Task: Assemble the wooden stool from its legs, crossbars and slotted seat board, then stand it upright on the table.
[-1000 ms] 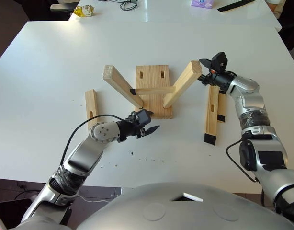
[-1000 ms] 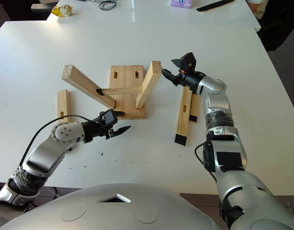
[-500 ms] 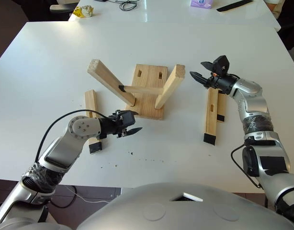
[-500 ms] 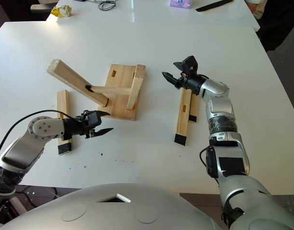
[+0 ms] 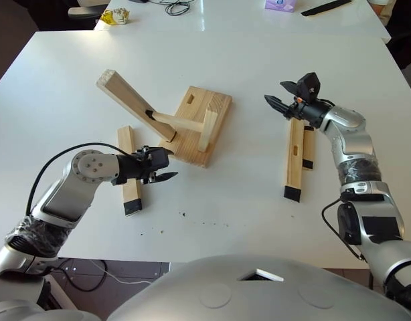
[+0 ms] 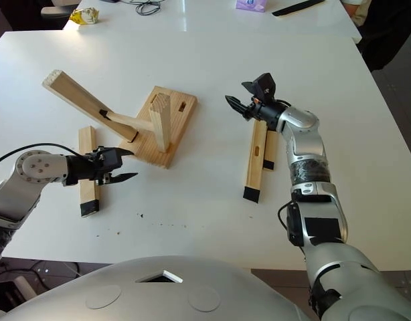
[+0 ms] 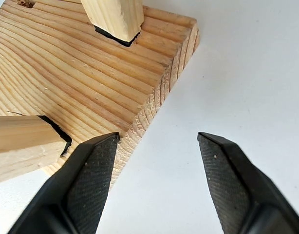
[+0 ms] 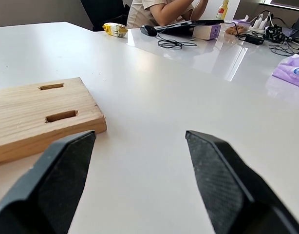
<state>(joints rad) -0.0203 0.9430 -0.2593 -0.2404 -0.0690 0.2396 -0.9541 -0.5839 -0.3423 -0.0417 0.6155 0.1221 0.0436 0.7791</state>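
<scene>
The half-built stool has slid and turned towards the robot's left on the table [image 5: 245, 67]. A second ago the seat board [image 5: 215, 110] lay square, with the right gripper [image 5: 279, 103] against the top of the nearer leg [image 5: 207, 127]. Now the board sits at an angle, and that gripper hangs well apart from it, fingers spread wide and holding nothing. The left arm has drawn back leftward too. The left gripper [image 5: 167, 167] is also open and empty, bare table between its fingers, one finger [image 7: 88, 168] just beside the board's near edge.

The two legs stay in their slots, joined by the crossbar [image 5: 177, 122]. The long leg [image 5: 128, 100] leans out to the far left. Two slots in the board [image 8: 37, 109] are empty, as the right wrist view shows.

The push seems to have skidded the assembly sideways rather than seating anything (it was not braced). It now lies farther from the right arm and closer to the left.

Much is left to do. A loose leg [image 5: 130, 190] lies under the left gripper. Another loose leg [image 5: 296, 157] and a shorter piece [image 5: 308, 150] lie touching below the right gripper. Steadying the board looks wise before fitting the next part
</scene>
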